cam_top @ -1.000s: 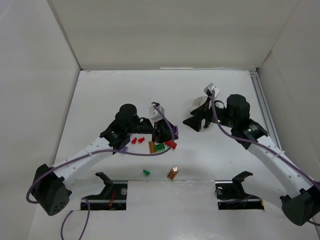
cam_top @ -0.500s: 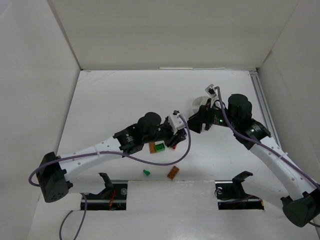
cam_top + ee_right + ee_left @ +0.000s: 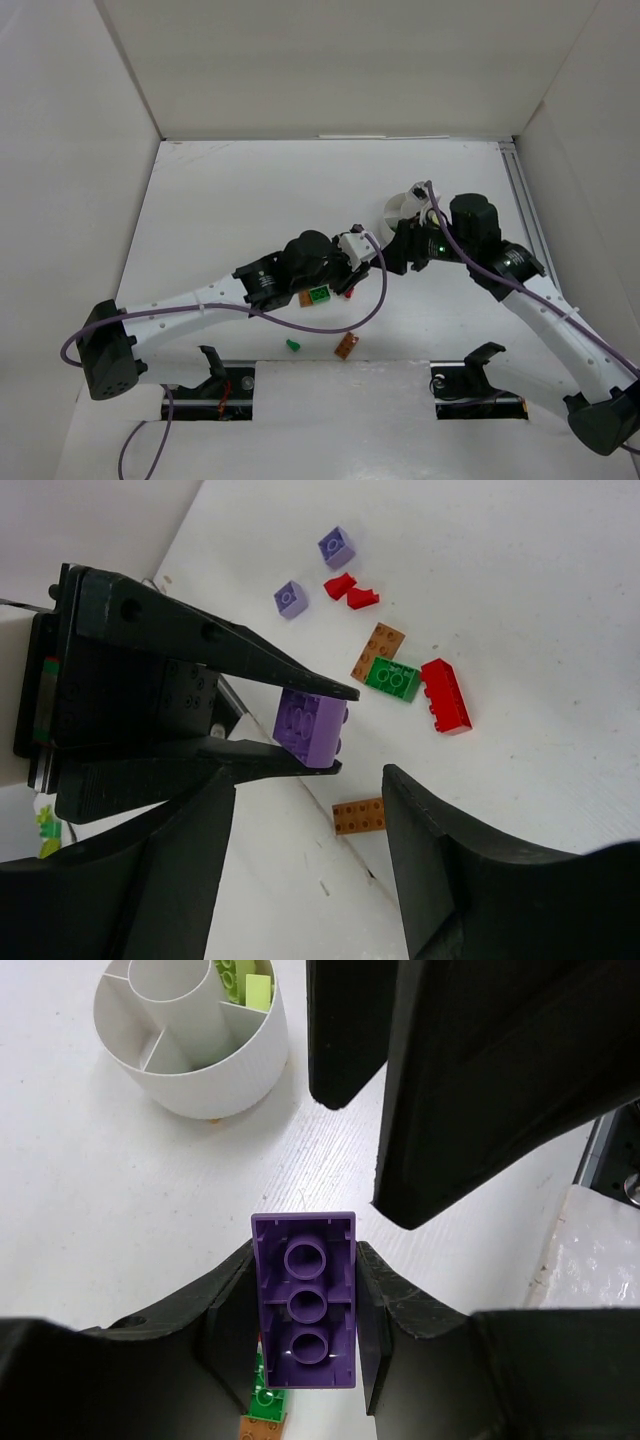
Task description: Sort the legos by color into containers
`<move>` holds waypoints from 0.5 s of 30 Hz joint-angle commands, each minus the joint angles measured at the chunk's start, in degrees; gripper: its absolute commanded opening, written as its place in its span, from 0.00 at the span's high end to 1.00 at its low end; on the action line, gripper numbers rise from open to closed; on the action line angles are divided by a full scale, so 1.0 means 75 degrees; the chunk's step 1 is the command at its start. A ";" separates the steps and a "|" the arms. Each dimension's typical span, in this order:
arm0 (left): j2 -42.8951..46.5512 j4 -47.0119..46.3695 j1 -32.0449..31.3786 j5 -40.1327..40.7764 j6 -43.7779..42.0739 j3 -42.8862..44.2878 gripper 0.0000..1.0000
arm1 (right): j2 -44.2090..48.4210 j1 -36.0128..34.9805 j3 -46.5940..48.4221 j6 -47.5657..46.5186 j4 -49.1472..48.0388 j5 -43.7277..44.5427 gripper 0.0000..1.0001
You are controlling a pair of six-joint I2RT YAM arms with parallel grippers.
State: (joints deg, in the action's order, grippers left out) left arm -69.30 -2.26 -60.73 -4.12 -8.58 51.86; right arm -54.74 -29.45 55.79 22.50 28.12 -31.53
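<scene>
Your left gripper [image 3: 335, 730] is clenched on the purple brick [image 3: 304, 1300], at the lower middle of the left wrist view. Your right gripper [image 3: 308, 780] stands wide open and holds nothing. In the white dish [image 3: 215, 1085], upper left there, one compartment [image 3: 238, 972] holds pale yellow bricks [image 3: 258, 992].

White counter [image 3: 230, 200] boxed in by white walls [image 3: 340, 70]
A metal rail [image 3: 524, 205] runs along the counter's right edge; two dark rectangular openings [image 3: 195, 407] sit at its near edge.

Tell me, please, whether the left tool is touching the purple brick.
Touching: left wrist view shows the left tool clamped on the purple brick.
</scene>
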 commanded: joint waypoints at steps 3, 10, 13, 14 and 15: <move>0.0275 -0.0343 -0.0071 0.0139 -0.0169 0.0328 1.00 | -0.0154 -0.0337 0.0202 0.0234 -0.0468 -0.0308 0.36; 0.0275 -0.0343 -0.0141 0.0139 -0.0239 0.0398 1.00 | -0.0447 -0.0514 0.0132 0.0469 -0.0784 -0.0038 0.37; 0.0368 -0.0343 -0.0141 0.0139 -0.0239 0.0398 1.00 | -0.0622 -0.0514 0.0061 0.0469 -0.0890 0.0032 0.40; 0.0369 -0.0343 -0.0141 0.0139 -0.0309 0.0398 1.00 | -0.0728 -0.0514 0.0061 0.0469 -0.0890 0.0032 0.40; 0.0369 -0.0413 -0.0141 0.0139 -0.0309 0.0317 1.00 | -0.0729 -0.0514 0.0061 0.0469 -0.0890 0.0032 0.41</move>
State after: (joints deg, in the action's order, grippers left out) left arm -69.14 -2.20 -61.41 -3.20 -9.98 51.90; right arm -59.48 -32.71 55.77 25.32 24.86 -31.73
